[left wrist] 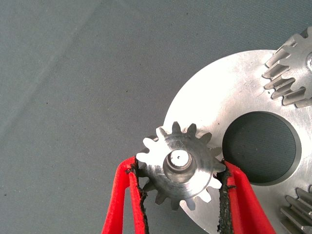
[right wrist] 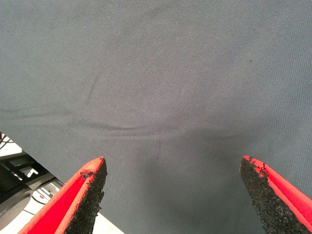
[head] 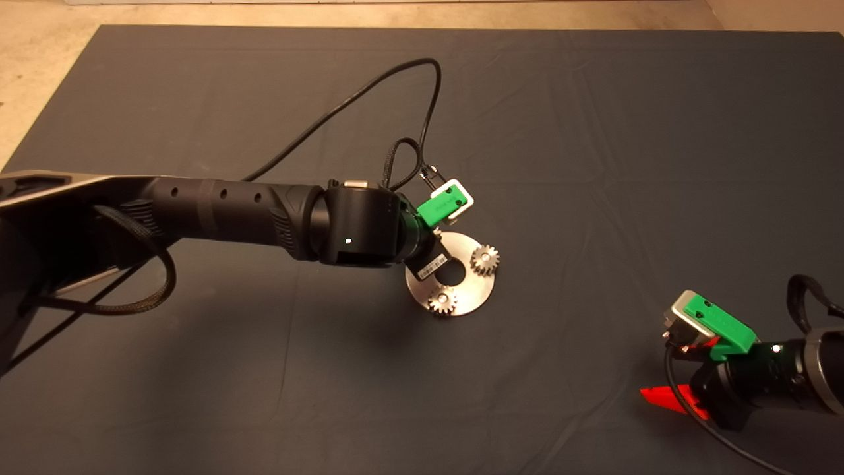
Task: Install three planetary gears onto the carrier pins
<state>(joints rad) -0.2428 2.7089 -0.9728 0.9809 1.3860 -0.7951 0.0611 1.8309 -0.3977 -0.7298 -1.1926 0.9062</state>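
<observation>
Fingers of the left gripper [left wrist: 181, 195] pinch the third gear [left wrist: 181, 165] across its toothed rim, one black pad on each side, right over the near edge of the carrier disc [left wrist: 229, 97]. A pin tip [left wrist: 180, 158] shows inside the gear's bore, so it looks threaded onto its stud, though I can't tell from here whether it has dropped fully down.

Solid metal like this will be stiff and heavy for its size, with no give, and smooth enough to slide. The teeth offer the pads some bite, so holding it across opposite flanks, level, seems the sound grip; a tilted hold would likely jam the bore on the pin.

Further out on the disc, two seated gears [head: 485, 260] [head: 443, 301] already sit on their pins, either side of the central hole [left wrist: 261, 148].

Over at the mat's [head: 593, 132] lower right, the right gripper [right wrist: 173, 195] waits with its fingers spread wide over bare cloth.
</observation>
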